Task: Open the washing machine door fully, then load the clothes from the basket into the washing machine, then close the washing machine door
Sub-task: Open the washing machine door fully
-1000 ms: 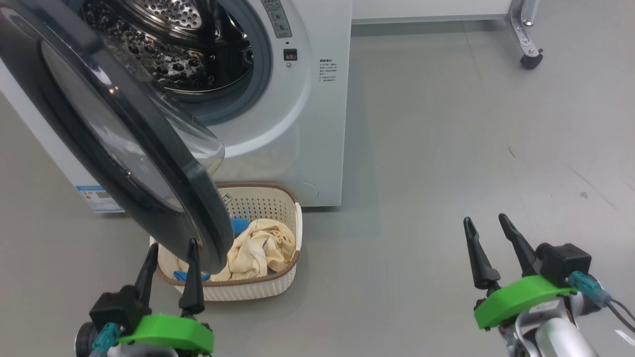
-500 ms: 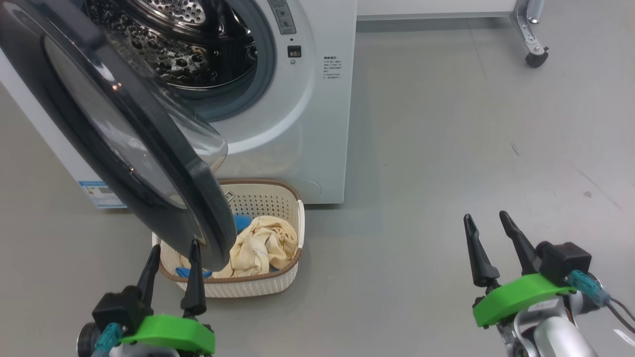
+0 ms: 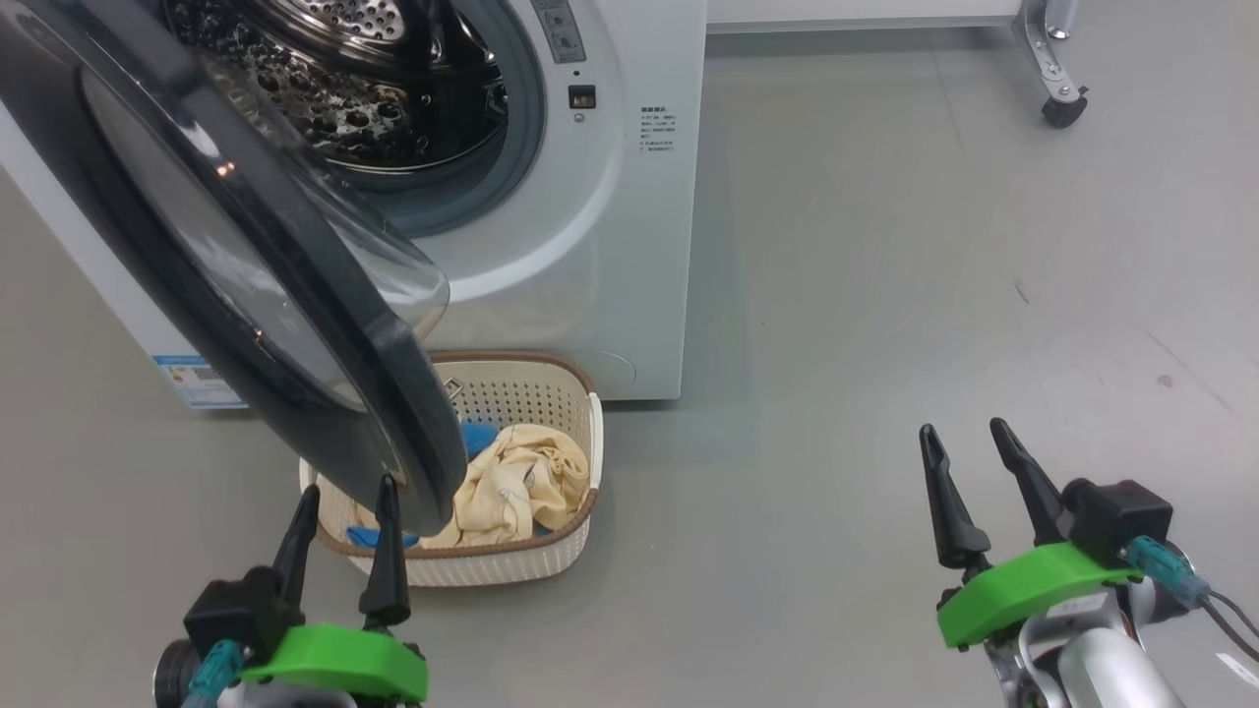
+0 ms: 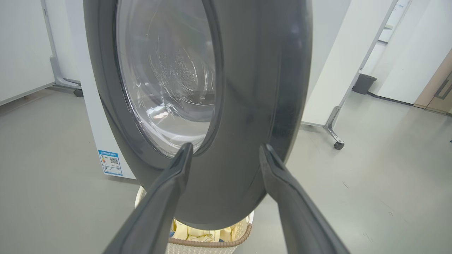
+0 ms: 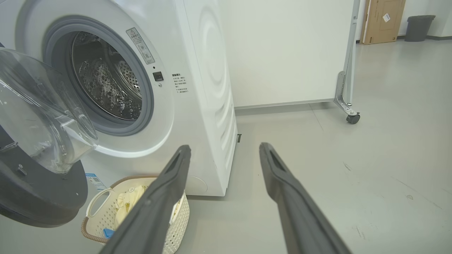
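Glossy black rim dead ahead of the left hand (image 3: 349, 484), whose fingers are spread wide and empty, tips right up by the lower edge of the washing machine door (image 3: 236, 275); touching or just short, I cannot tell. The right hand (image 3: 962, 427) is wide and empty too, over bare floor (image 3: 885, 295), well apart from everything.

The door is swung out partway and hangs over the basket (image 3: 551, 560), which sits just beyond the left hand's fingertips, at the foot of the washing machine (image 3: 610, 246). The clothes (image 3: 511, 487) lie heaped inside it, partly under the door.

Here's the danger as I judge it: a push on that slick curved rim could let a fingertip skid off, and the door might swing back. Reaching for the clothes before the door is fully open risks an arm knocking it, or a finger snagging the basket wall and dragging it.

The count: one machine, one door, one basket, two hands, one yellow heap whose garments I can't separate, two blue bits showing
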You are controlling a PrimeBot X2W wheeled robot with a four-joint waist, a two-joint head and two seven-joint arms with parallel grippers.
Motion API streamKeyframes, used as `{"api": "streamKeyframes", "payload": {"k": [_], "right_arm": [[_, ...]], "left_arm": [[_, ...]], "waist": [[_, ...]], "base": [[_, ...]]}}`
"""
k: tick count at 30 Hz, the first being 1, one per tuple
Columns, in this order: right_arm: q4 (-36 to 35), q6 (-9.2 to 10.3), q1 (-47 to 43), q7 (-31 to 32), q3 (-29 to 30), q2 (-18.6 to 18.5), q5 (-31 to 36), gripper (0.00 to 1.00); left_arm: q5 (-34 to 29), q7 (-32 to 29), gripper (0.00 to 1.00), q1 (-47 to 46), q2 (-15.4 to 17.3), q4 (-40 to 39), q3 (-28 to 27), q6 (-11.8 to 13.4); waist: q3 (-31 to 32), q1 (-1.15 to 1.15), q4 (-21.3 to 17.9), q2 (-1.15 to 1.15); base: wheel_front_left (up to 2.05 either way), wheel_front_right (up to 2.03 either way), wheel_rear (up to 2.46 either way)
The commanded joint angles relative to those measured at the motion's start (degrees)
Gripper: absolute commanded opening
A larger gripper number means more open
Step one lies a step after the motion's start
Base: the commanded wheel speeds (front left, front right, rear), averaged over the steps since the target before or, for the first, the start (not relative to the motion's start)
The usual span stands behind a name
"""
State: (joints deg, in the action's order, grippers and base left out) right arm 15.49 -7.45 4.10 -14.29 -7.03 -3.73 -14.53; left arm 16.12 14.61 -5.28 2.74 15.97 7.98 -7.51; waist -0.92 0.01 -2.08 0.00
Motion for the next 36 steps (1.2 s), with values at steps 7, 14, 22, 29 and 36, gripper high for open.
{"api": "streamKeyframes", "payload": {"k": [7, 14, 22, 29, 36], "right_arm": [[-1.8, -0.03, 2.5, -0.5, -0.6, -0.1, 1.0, 1.0], [-1.7, -0.03, 2.7, -0.5, -0.4, 0.0, 1.1, 1.0], [-1.5, -0.03, 2.5, -0.5, -0.5, 0.1, 1.0, 1.0], [-1.5, -0.03, 2.4, -0.5, -0.6, 0.1, 1.1, 1.0], [-1.2, -0.03, 2.5, -0.6, -0.6, 0.2, 0.9, 1.0]], "left_arm": [[-0.2, 0.4, 1.0, -2.4, 1.0, -1.6, -1.7, 0.0], [-0.3, 0.4, 1.0, -2.4, 1.0, -1.7, -1.6, 0.0], [-0.4, 0.4, 1.0, -2.1, 1.0, -1.7, -1.7, 0.0], [-0.3, 0.4, 0.0, -2.0, 0.9, -1.7, -1.8, 0.0], [-0.2, 0.4, 0.0, -2.1, 1.2, -1.8, -1.8, 0.0]], "waist": [[-0.3, -0.01, 0.0, 0.0], [-0.4, -0.01, -0.1, 0.0], [-0.1, -0.01, -0.2, 0.0], [0.1, -0.01, -0.3, 0.0], [0.0, -0.01, -0.4, 0.0]], "base": [[0.0, 0.0, 0.0], [0.0, 0.0, 0.0], [0.0, 0.0, 0.0], [0.0, 0.0, 0.0], [0.0, 0.0, 0.0]]}}
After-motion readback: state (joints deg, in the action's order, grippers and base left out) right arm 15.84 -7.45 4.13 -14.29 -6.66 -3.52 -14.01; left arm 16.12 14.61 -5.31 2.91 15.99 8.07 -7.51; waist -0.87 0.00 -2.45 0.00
